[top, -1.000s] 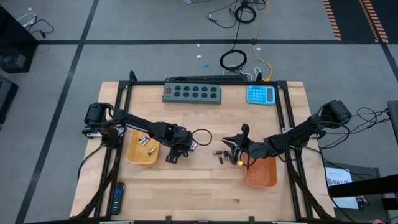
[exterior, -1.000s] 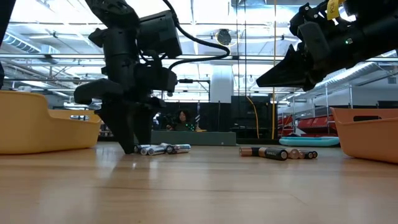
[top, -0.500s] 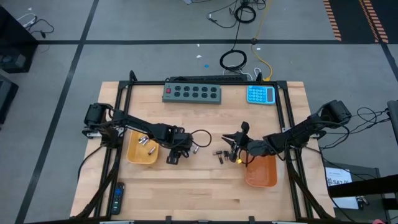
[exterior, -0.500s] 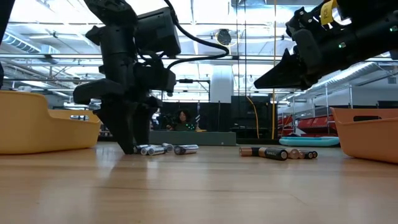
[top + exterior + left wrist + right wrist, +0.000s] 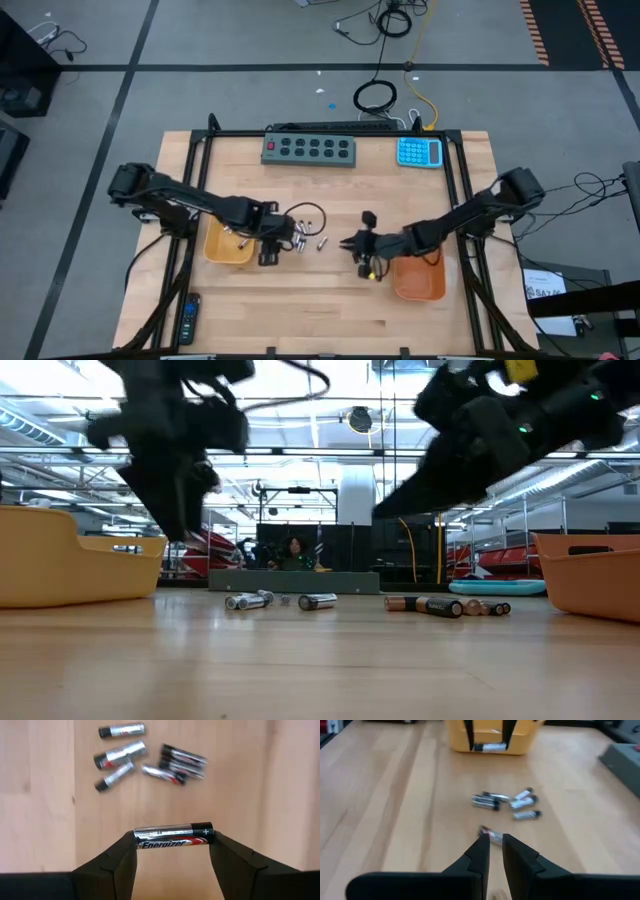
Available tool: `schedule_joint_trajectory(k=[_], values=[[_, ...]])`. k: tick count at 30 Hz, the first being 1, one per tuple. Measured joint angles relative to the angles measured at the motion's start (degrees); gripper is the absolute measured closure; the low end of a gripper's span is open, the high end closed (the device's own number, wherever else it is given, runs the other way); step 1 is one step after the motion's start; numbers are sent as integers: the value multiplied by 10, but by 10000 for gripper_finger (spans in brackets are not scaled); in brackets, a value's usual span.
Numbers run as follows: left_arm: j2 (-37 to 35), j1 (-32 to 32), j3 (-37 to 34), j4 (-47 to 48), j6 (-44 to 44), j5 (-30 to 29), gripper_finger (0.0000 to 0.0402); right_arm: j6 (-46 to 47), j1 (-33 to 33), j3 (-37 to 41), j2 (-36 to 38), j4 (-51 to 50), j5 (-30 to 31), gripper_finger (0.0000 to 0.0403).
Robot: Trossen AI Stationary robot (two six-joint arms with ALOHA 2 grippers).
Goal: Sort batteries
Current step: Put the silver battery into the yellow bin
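The left gripper (image 5: 172,851) clamps one silver-and-black AA battery (image 5: 173,836) crosswise between its fingertips, lifted clear of the wooden table (image 5: 330,310). In the high view this gripper (image 5: 268,246) sits left of centre, just right of the yellow tray (image 5: 228,250), which holds a few silvery cells. To its right, near frame centre, a loose cluster of silvery batteries (image 5: 306,235) lies on the wood; the left wrist view shows them in its upper half (image 5: 120,754).

The right gripper (image 5: 358,245) sits right of centre, just left of the orange tray (image 5: 420,282). Its fingers (image 5: 481,851) stand narrowly parted with nothing between them, raised above the table. The low view shows darker cells (image 5: 430,604) lying right of centre.
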State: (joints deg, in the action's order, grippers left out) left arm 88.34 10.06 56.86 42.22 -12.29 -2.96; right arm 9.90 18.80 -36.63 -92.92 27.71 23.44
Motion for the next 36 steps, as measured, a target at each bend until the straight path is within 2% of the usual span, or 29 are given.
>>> schedule_joint_trajectory(k=[4,8,12,23,27,29,32,36], values=[[-45,31,0,81,-113,3,185,-21,1,-54,-42,-32,-14,360],[-74,70,0,176,-228,-1,185,-33,2,-75,-63,-49,-14,360],[-87,99,-8,238,-291,-33,185,-33,2,-77,-68,-53,-14,360],[-86,105,-92,247,-325,-81,182,-26,2,-77,-68,-62,-13,360],[-86,105,-94,247,-335,-81,91,-26,2,-77,-68,-63,-13,360],[-86,105,-94,247,-338,-81,59,-25,2,-77,-68,-63,-13,360],[-86,105,-94,247,-334,-82,47,-25,2,-77,-68,-64,-13,360],[-86,105,-93,247,-324,-84,56,-25,2,-77,-68,-66,-13,360]])
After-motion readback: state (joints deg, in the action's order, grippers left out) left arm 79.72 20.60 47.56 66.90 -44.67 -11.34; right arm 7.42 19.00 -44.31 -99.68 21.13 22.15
